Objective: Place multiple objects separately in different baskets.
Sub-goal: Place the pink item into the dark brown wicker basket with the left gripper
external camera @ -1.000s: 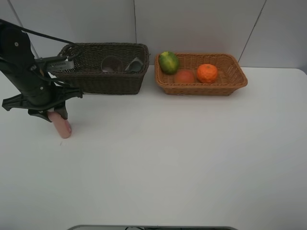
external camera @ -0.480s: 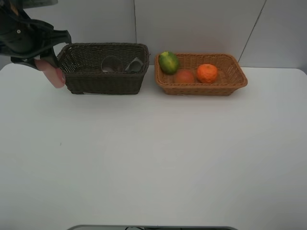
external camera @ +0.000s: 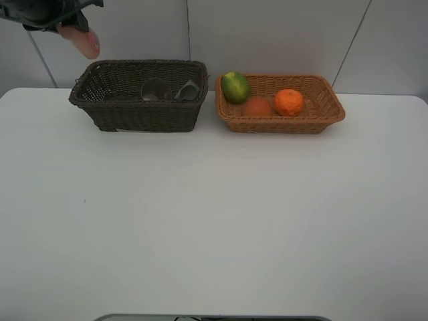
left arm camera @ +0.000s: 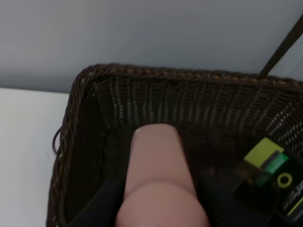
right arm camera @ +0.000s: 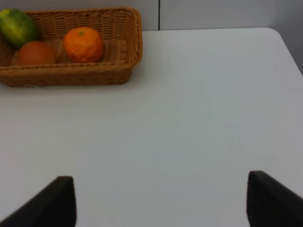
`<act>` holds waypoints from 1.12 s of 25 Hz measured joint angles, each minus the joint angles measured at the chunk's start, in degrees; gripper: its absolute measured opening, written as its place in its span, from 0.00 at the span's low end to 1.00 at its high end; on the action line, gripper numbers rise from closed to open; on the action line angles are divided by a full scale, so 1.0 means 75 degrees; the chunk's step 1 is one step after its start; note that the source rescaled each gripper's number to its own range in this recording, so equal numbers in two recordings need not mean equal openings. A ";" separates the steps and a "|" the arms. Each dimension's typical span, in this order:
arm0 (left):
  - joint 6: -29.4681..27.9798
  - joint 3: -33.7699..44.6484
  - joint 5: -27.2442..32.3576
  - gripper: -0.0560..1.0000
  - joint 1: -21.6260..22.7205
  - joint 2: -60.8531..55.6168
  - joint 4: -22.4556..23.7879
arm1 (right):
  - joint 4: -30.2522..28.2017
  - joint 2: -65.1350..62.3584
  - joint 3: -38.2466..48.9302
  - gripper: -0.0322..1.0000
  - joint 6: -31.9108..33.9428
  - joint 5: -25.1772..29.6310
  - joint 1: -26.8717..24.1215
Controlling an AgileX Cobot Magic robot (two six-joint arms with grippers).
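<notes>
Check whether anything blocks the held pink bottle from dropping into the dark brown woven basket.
Nothing visible does. The left gripper holds the pink bottle above the dark brown woven basket, whose near-left end looks bare; the grey items lie toward its right.

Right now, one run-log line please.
left gripper: shut on pink bottle, above dark basket | right gripper: open, empty

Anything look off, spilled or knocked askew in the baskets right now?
No: the green fruit lies inside the corner of the tan basket with the mandarin and red fruit. Nothing looks spilled. The left gripper holds the pink bottle above the dark basket.
</notes>
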 joint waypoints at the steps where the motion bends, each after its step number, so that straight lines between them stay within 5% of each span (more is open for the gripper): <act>1: 0.0000 -0.0008 -0.0224 0.06 0.0000 0.0153 0.0033 | 0.0000 0.0000 0.0000 0.91 0.0000 0.0000 0.0000; 12: 0.0008 -0.0008 -0.2365 0.06 0.0188 0.2215 0.0104 | 0.0000 0.0000 0.0000 0.91 0.0000 0.0000 0.0000; 28: 0.0015 -0.0008 -0.2985 0.06 0.0372 0.2988 0.0111 | 0.0000 0.0000 0.0000 0.91 -0.0012 0.0000 0.0000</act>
